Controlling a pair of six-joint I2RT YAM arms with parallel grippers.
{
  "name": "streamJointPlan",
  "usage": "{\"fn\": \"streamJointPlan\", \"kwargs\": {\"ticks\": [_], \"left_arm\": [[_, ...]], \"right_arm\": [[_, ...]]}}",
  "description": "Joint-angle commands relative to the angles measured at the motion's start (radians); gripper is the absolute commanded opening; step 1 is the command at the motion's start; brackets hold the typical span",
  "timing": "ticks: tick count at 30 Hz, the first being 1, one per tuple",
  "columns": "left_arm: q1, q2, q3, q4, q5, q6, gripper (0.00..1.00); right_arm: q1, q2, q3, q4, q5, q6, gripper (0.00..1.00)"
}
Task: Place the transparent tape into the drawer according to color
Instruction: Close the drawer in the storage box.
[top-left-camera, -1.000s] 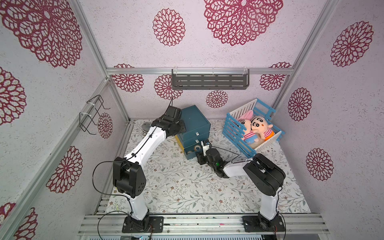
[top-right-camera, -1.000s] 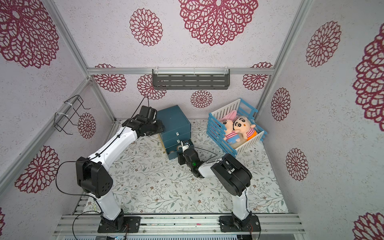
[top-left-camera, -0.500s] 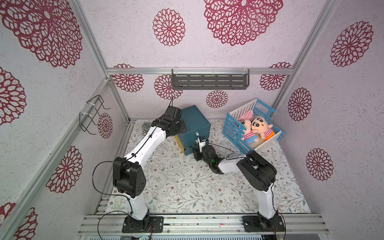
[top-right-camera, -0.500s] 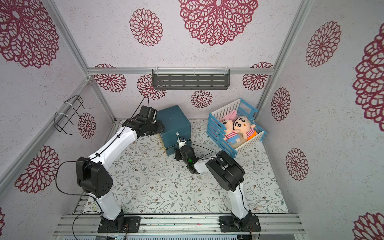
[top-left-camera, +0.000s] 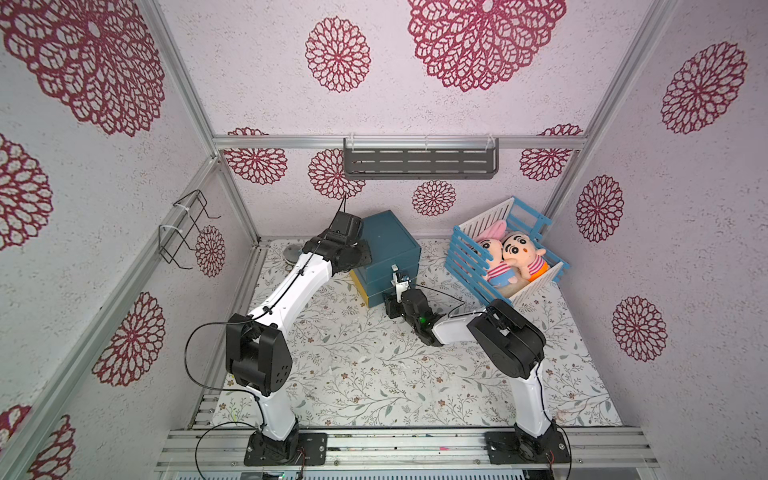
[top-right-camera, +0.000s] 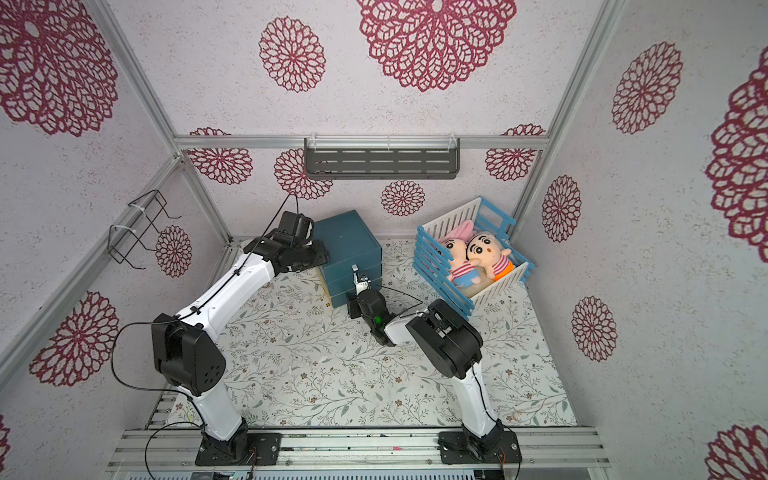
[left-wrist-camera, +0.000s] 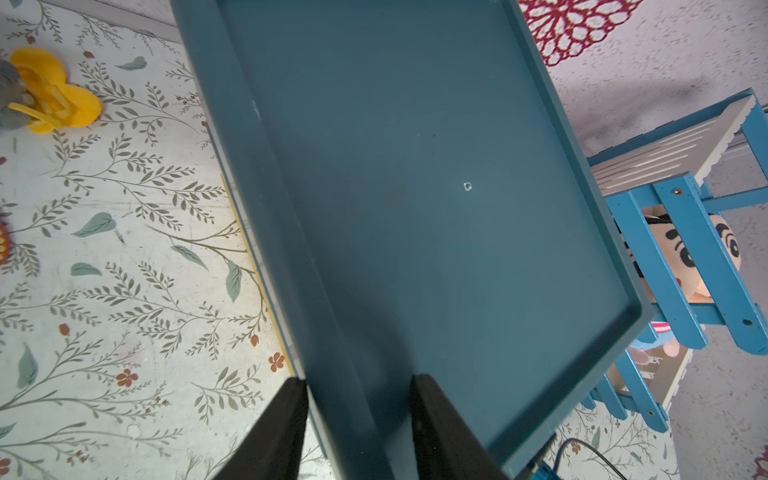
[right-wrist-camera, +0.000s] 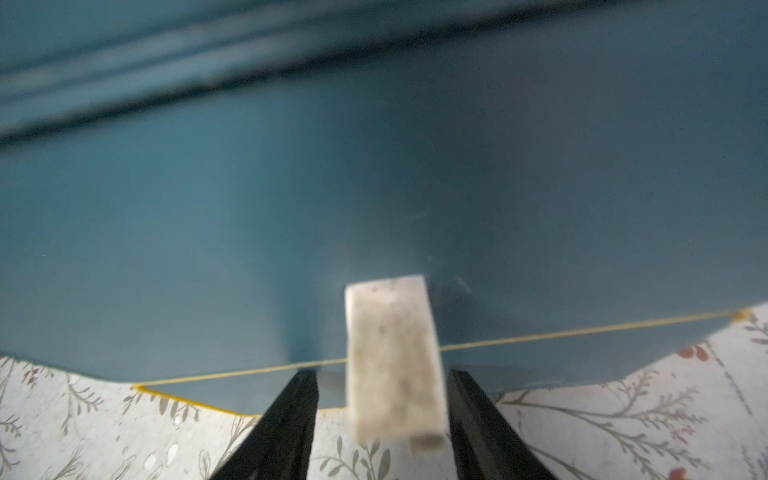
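The right pincer (right-wrist-camera: 381, 374) stands half open at the foot of the blue cabinet (top-left-camera: 388, 243), its fingers (right-wrist-camera: 286, 424) around a white block (right-wrist-camera: 392, 357) at the front; the block touches one finger, with a gap at the other; the left pincer (left-wrist-camera: 358, 378) straddles the cabinet's top rim, grip uncertain; no tape roll can be made out in any view.

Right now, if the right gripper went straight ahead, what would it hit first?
Most likely the teal front of the cabinet: the right gripper points squarely at it, its jaws either side of the white tab on that front. The close view is blurred, so how much gap remains is unclear.
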Motion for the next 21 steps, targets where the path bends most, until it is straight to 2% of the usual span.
{"fn": "streamJointPlan", "kwargs": {"ticks": [1, 5, 12, 19, 21], "left_arm": [[0.006, -0.013, -0.006, -0.047, 0.018, 0.018, 0.46], [0.007, -0.029, -0.015, -0.043, 0.008, 0.020, 0.49], [0.009, -0.096, -0.043, 0.001, -0.014, 0.013, 0.77], [0.009, -0.234, -0.122, 0.016, -0.076, 0.024, 0.99], [0.009, -0.289, -0.179, 0.024, -0.108, 0.030, 0.97]], "right_arm": [[0.003, -0.003, 0.025, 0.025, 0.018, -0.023, 0.58], [0.003, -0.064, -0.038, 0.019, 0.024, -0.016, 0.68], [0.003, -0.289, -0.190, -0.071, 0.055, -0.014, 0.99], [-0.033, -0.523, -0.274, -0.299, 0.009, 0.008, 0.99], [-0.051, -0.589, -0.299, -0.352, -0.022, 0.006, 0.99]]}}
